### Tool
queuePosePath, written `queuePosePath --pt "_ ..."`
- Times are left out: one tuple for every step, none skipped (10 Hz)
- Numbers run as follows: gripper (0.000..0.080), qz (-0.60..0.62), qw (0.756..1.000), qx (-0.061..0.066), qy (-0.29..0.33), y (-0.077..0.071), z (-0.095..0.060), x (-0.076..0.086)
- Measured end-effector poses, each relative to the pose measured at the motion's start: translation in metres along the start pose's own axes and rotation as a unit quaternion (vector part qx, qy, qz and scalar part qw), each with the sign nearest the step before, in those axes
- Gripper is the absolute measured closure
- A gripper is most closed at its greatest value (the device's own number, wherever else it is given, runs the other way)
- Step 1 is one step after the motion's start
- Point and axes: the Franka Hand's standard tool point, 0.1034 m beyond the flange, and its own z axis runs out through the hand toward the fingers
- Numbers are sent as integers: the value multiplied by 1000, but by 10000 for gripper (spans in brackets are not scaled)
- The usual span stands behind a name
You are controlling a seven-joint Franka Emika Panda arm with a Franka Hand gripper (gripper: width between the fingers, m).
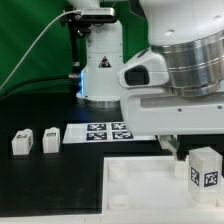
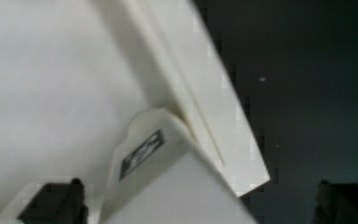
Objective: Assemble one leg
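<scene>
The large white panel (image 1: 150, 190) with round corner sockets lies at the front of the table. One leg (image 1: 204, 169), a small white block with a marker tag, stands upright at the panel's right side. In the wrist view this leg (image 2: 147, 150) sits against the panel's long edge (image 2: 202, 90). My gripper (image 2: 197, 208) is open and empty. Its dark fingertips (image 2: 55, 202) show far apart, above the panel and apart from the leg. In the exterior view the arm's bulk hides most of the gripper (image 1: 173, 149). Two more legs (image 1: 22, 142) (image 1: 50, 139) lie on the table at the exterior view's left.
The marker board (image 1: 105, 131) lies flat behind the panel, in the middle of the black table. The robot's white base (image 1: 100, 70) stands at the back, with a cable running to the left. The arm's large white body (image 1: 185, 60) fills the upper right.
</scene>
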Motion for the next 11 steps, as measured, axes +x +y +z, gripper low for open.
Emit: queuePosePath --pt "150 -83 996 -7 7 3 1 3" --pt "150 -176 984 -9 6 10 5 7" --pt "150 -224 975 -10 7 11 8 7" --pt "163 -212 977 -9 7 10 8 7" --pt "163 -197 980 -9 7 10 8 7" --pt "368 -183 983 -7 7 10 8 7" --pt "368 -130 991 -5 6 9 9 6" --pt "507 -86 996 -5 6 9 9 6" --pt "506 -57 998 -5 6 9 9 6" --pt "506 18 1000 -4 8 10 10 6" --pt "506 90 996 -3 10 10 10 7"
